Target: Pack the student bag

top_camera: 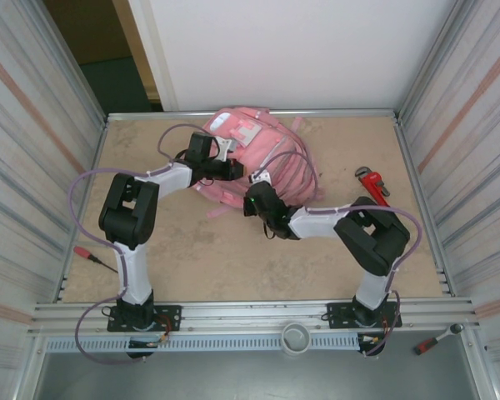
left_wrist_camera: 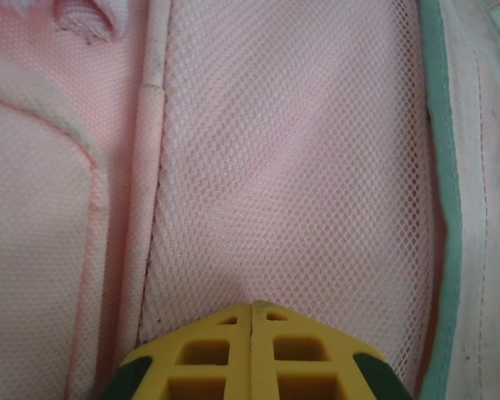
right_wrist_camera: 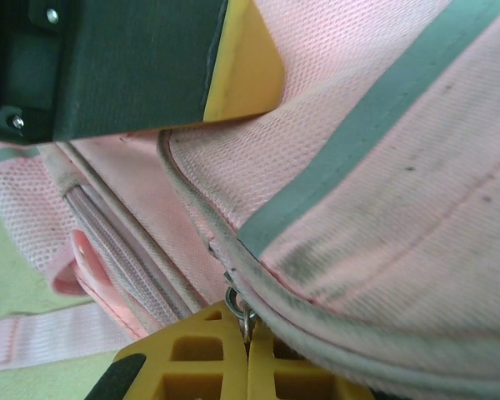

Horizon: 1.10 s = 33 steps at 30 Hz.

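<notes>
One student bag (top_camera: 275, 150) lies at the middle of the bench's (top_camera: 233, 258) far edge. It is a pink backpack of mesh fabric with a pale patch on top, grey-green trim bands, loose pink straps and grubby marks. Two robot claws meet at its near side. The left gripper (left_wrist_camera: 252, 321) has its yellow fingers pressed together, tips against pink mesh. The right gripper (right_wrist_camera: 247, 333) pinches one small metal zip ring (right_wrist_camera: 236, 302) at the bag's seam. One red pipe wrench (top_camera: 372, 184) lies near the right edge and one red-handled screwdriver (top_camera: 92, 255) near the left edge.
</notes>
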{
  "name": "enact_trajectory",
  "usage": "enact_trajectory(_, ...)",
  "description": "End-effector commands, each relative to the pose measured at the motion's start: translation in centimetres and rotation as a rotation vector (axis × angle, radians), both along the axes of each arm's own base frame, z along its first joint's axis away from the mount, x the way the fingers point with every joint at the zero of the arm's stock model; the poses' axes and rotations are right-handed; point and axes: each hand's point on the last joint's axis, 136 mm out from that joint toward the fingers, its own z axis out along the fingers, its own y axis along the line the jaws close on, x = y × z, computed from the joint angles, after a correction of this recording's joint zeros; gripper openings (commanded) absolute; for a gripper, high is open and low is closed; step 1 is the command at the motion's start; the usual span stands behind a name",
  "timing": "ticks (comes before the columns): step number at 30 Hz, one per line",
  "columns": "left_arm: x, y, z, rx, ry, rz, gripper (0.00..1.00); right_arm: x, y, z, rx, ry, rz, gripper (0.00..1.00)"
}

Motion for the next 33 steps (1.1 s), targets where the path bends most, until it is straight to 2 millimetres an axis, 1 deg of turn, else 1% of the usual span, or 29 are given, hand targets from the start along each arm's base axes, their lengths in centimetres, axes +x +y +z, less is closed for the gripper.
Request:
enact_trajectory(1, -2.3, 2.4, -5.3, 0.128, 0.159, 0.037, 0.0, 0.6, -2.3, 3.5, 0.027, -0.011, -0.084, 0.0)
enact_trajectory(5, -2.3, 2.7, -5.7, 0.138, 0.167, 0.043, 0.0, 0.0, -4.9, 2.5, -0.002, 0.067, -0.184, 0.0)
enact_trajectory(8, -2.3, 2.8, -5.9, 0.142, 0.168, 0.044, 0.0, -0.3, -6.4, 1.9, -0.027, 0.098, -0.231, 0.0)
enact_trajectory(14, -2.4, 2.9, -6.1, 0.15, 0.173, 0.043, 0.0, -0.1, -7.5, 2.3, -0.053, 0.083, -0.242, 0.0)
enact_trajectory(18, -2.4, 3.0, -6.3, 0.154, 0.172, 0.045, 0.0, 0.5, -8.0, 3.3, -0.059, 0.056, -0.177, 0.0)
enact_trajectory(21, -2.4, 3.1, -6.5, 0.156, 0.176, 0.046, 0.0, 1.2, -8.6, 3.3, -0.075, 0.09, -0.128, 0.0)
enact_trajectory(25, -2.4, 3.1, -6.6, 0.162, 0.177, 0.045, 0.0, 1.8, -8.9, 2.8, -0.066, 0.159, -0.036, 0.0)
enact_trajectory(27, -2.4, 3.1, -6.7, 0.165, 0.177, 0.044, 0.0, 1.8, -8.7, 2.8, -0.06, 0.178, 0.008, 0.0)
enact_trajectory(30, -2.4, 3.2, -6.5, 0.165, 0.174, 0.044, 0.0, 1.0, -7.8, 3.2, -0.041, 0.188, 0.098, 0.0)
enact_trajectory(32, -2.3, 2.9, -5.7, 0.144, 0.157, 0.038, 0.0, 0.3, -7.3, 3.6, -0.016, 0.188, 0.143, 0.0)
enact_trajectory(33, -2.2, 2.7, -5.0, 0.125, 0.139, 0.033, 0.03, 0.0, -7.0, 3.7, 0.0, 0.194, 0.163, 0.0)
